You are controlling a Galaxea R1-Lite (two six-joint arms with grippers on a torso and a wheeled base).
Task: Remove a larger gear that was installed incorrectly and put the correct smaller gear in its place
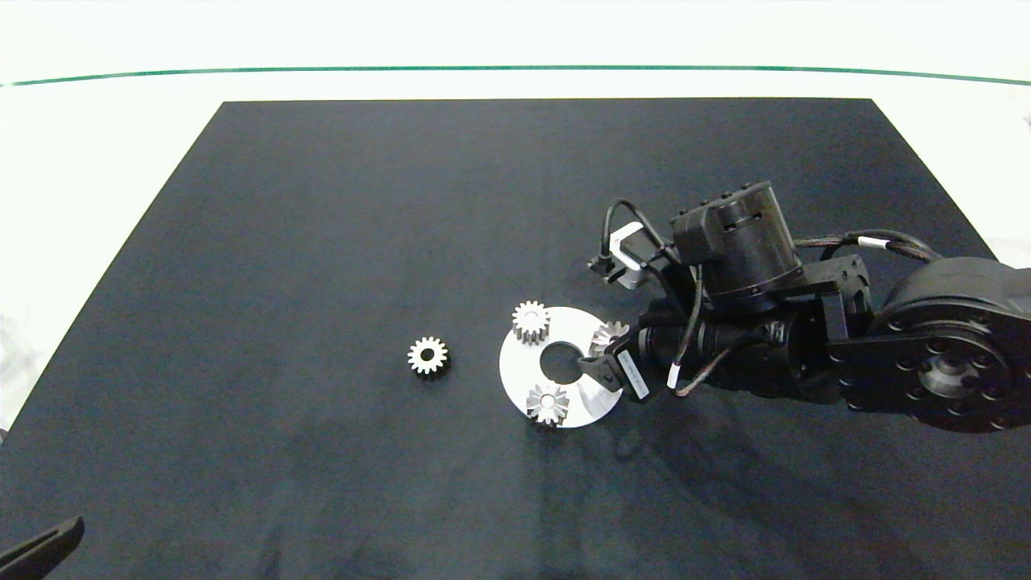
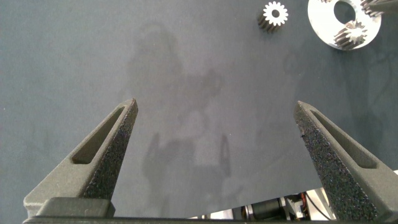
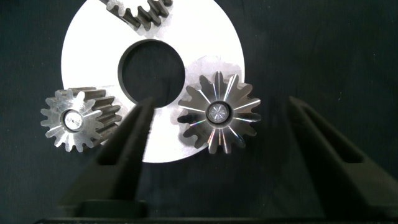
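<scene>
The right gripper (image 3: 214,155) hangs over the edge of a silver disc (image 3: 205,37) with a round centre hole, its two grey fingers spread wide and holding nothing. Directly between those fingers, in the right wrist view, sits the larger gear (image 3: 218,112), its long pointed teeth fanning out like a star over the disc's rim, with clear space on either side and no contact to be seen. Just outside one finger stands a blunt-toothed gear (image 3: 76,119) on the same disc, and a third gear (image 3: 142,12) lies beyond the centre hole, partly cut off. The smaller gear (image 1: 427,355), pale with a wide bore, lies by itself on the black mat (image 1: 322,242), well apart from the right gripper on the far side of the disc. The left gripper (image 2: 217,124) is parked high over bare mat, its fingers wide apart and empty, with the smaller gear ahead of it at some distance. The step in hand looks to be the removal: the fingers bracket the wrongly fitted gear but have not yet closed. The next move probably calls for lowering squarely, pinching across the teeth and lifting straight up without disturbing the neighbouring gears.
</scene>
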